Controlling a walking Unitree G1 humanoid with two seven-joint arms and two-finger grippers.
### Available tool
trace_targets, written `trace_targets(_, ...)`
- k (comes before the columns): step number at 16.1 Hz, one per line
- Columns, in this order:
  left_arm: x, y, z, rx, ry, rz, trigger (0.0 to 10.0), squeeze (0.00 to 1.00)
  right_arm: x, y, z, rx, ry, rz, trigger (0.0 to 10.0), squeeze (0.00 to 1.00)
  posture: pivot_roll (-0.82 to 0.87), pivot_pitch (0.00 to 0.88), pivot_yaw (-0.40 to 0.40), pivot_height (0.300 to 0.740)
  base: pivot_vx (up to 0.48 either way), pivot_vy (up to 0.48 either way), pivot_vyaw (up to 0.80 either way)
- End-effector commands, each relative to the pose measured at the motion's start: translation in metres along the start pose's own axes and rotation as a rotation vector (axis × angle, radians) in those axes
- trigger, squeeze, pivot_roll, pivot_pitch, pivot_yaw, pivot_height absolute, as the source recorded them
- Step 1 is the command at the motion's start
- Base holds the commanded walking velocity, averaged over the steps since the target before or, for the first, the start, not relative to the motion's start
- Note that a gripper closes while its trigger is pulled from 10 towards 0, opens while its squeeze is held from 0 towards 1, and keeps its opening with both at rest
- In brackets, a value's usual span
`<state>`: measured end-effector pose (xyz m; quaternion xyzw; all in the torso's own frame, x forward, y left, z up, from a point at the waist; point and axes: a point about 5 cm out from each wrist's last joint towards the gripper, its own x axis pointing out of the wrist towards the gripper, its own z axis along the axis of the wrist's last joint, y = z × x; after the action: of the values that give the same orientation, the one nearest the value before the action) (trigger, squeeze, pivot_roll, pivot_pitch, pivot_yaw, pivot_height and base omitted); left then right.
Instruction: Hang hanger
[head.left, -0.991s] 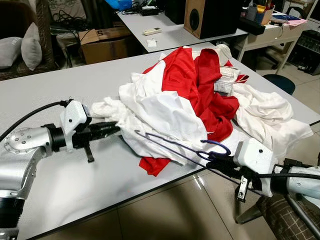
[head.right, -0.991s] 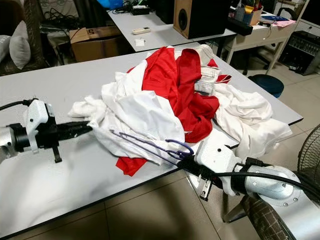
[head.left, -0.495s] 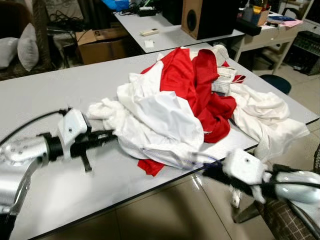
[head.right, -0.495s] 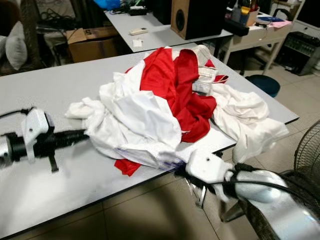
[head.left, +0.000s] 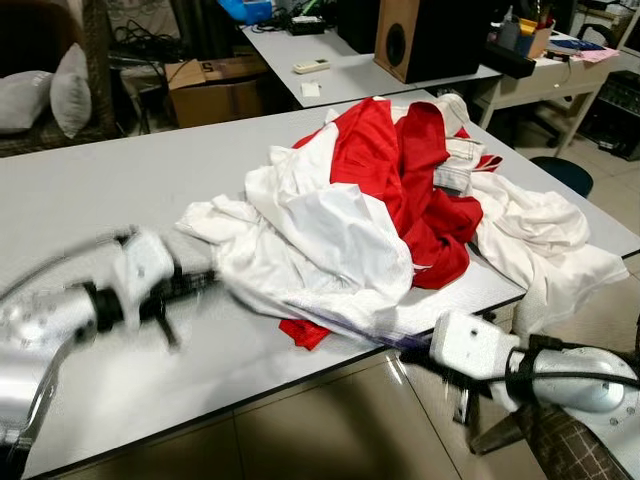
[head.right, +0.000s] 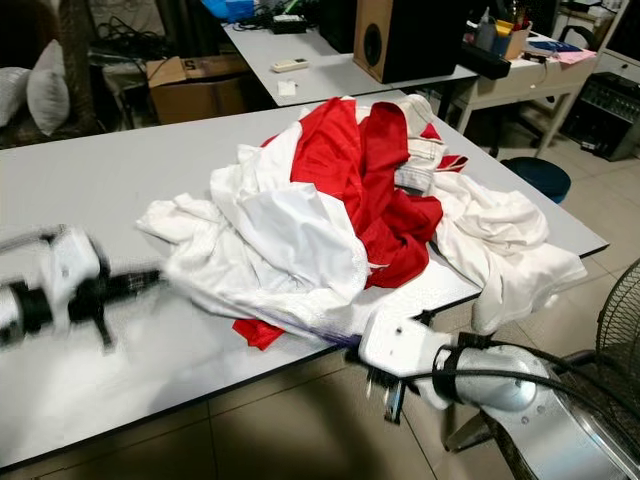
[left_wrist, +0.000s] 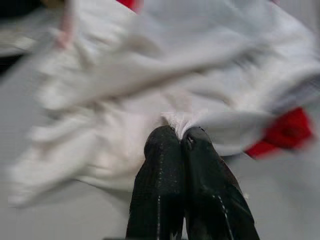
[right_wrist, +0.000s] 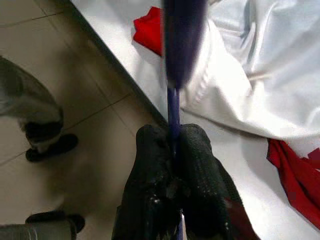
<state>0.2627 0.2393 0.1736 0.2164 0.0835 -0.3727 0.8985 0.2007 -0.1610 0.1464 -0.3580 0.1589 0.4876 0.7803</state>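
A heap of white and red clothes (head.left: 370, 200) lies on the grey table (head.left: 120, 170). My left gripper (head.left: 195, 283), blurred with motion, is at the heap's left edge; in the left wrist view its fingers (left_wrist: 162, 150) are shut and pinch a fold of the white garment (left_wrist: 185, 120). My right gripper (head.left: 415, 350) is at the table's front edge, shut on the thin purple hanger (right_wrist: 182, 45). The hanger runs from the fingers up under the white garment's hem (head.left: 350, 320), where most of it is hidden.
Behind stands a second table with a speaker (head.left: 430, 35) and a remote (head.left: 305, 66). A cardboard box (head.left: 215, 85) and cushions (head.left: 70, 90) are at the back left. At the right are a dark stool (head.left: 560, 165) and a fan (head.right: 615, 320). Tiled floor lies below the table edge.
My right gripper has carried the hanger left and in toward the table edge, so it now lies under the white garment. My left arm is moving and blurred, still holding the cloth.
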Motion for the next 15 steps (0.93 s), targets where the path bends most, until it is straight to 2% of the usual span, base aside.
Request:
trace_targets(1,-0.003,0.013,0.005,-0.003,-0.033,0.088,0.0,0.00,-0.005,0.000,0.004,-0.047,-0.011,0.007,10.0,0.00,-0.01,0.000,0.047,0.740,0.000,0.000,0.00)
trace_targets(7,-0.006,0.016,0.011,-0.019,-0.074,0.093,0.0,0.00,-0.014,-0.001,0.005,-0.064,-0.021,-0.030,10.0,0.00,0.01,0.000,0.056,0.740,0.000,0.000,0.00)
trace_targets(9,-0.008,0.021,0.010,-0.016,-0.067,0.131,0.0,0.00,-0.017,-0.001,0.006,-0.058,-0.027,-0.025,10.0,0.00,0.02,0.000,0.053,0.740,0.000,0.000,0.00)
trace_targets(11,-0.012,0.030,0.012,-0.046,-0.076,0.209,0.0,0.00,-0.029,0.002,0.005,-0.056,-0.018,0.012,10.0,0.00,0.02,0.000,0.048,0.740,0.000,0.000,0.00)
trace_targets(15,-0.011,0.029,0.011,-0.061,-0.062,0.211,0.0,0.00,-0.035,0.000,-0.003,-0.046,0.027,-0.002,10.0,0.00,0.03,0.000,0.044,0.740,0.000,0.000,0.00)
